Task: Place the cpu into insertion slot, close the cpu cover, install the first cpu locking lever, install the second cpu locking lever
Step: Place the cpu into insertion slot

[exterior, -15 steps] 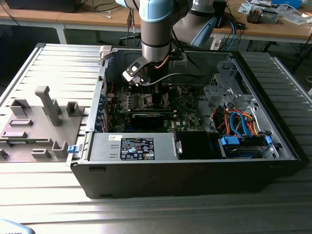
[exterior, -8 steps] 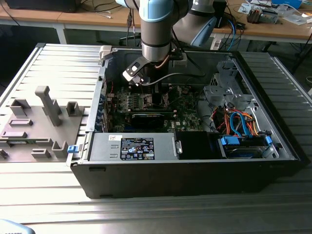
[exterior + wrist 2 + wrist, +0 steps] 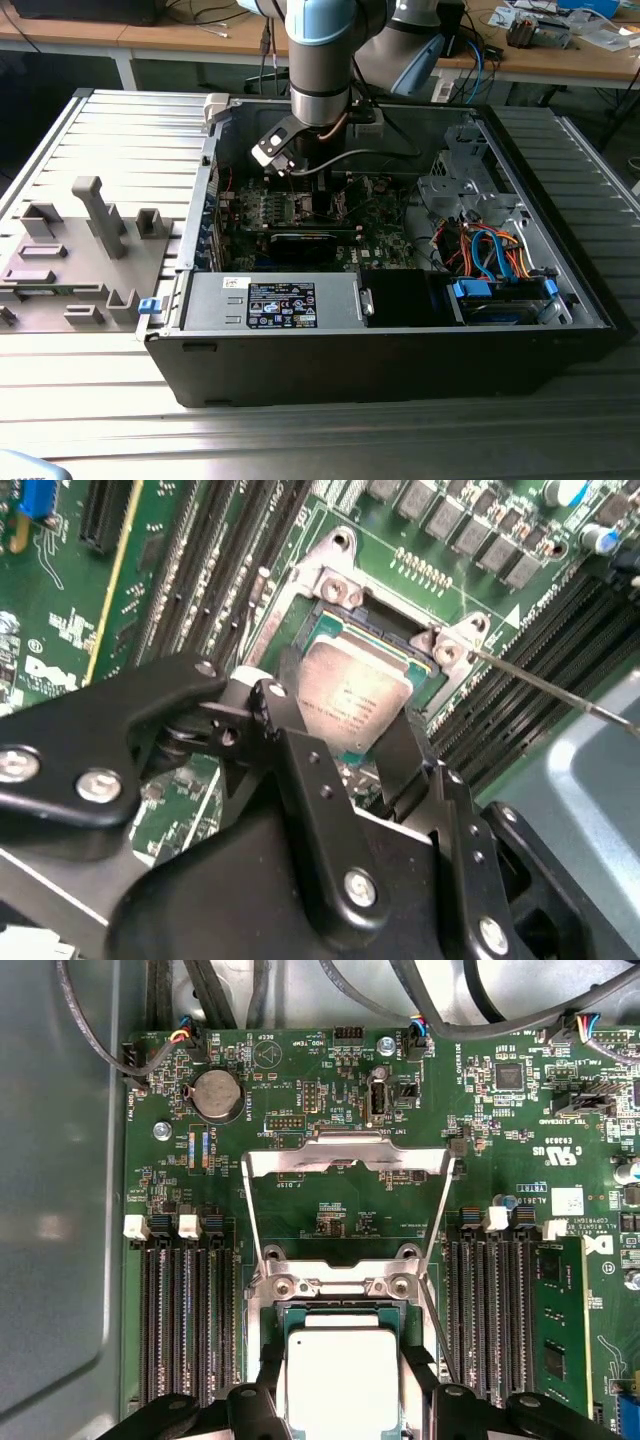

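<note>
My gripper (image 3: pixel 342 1392) reaches down into the open computer case (image 3: pixel 520 345), over the green motherboard (image 3: pixel 330 1220). Its black fingers (image 3: pixel 268 1385) flank the cpu (image 3: pixel 342 1372), a silver-grey square chip, and are shut on two opposite edges. In the second wrist view the cpu (image 3: pixel 355 688) hangs slightly tilted just above the insertion slot (image 3: pixel 368 632), between the gripper (image 3: pixel 345 718) fingers. The cpu cover (image 3: pixel 345 1152), a silvery window frame, stands swung open away from the insertion slot (image 3: pixel 340 1312). One thin wire locking lever (image 3: pixel 437 1332) lies unlatched beside the slot, also seen as the lever (image 3: pixel 560 692).
Long black memory slots (image 3: pixel 190 1330) run along both sides of the socket. A black card (image 3: pixel 315 240), a power supply (image 3: pixel 270 300) and blue and orange cables (image 3: pixel 490 255) fill the case. A grey fixture plate (image 3: pixel 80 260) lies at the exterior view's left.
</note>
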Robot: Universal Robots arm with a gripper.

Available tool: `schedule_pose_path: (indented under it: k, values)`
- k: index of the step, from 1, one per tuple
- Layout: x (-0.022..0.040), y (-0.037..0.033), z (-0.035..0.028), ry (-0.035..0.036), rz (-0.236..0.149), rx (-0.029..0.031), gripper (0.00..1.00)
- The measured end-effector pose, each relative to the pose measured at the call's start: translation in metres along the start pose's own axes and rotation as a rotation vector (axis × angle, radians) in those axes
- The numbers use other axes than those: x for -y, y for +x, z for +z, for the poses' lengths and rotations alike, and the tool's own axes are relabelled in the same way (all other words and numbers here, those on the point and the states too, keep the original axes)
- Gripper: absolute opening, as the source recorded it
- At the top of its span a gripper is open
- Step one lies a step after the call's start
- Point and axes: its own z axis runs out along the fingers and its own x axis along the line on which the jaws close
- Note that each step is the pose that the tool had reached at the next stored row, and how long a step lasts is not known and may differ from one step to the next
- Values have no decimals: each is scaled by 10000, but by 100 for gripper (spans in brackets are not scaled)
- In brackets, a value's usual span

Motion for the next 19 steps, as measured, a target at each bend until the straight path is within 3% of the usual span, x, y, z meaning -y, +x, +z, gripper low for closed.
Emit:
schedule_pose_path:
  k: [3, 5, 16, 19]
  values:
    - [0, 1, 0, -2, 0, -4, 54]
    - [0, 0, -1, 0, 0, 1, 62]
    - [-42, 1, 1, 1, 67, 3, 62]
    - [-26, 0, -29, -8, 67, 2, 62]
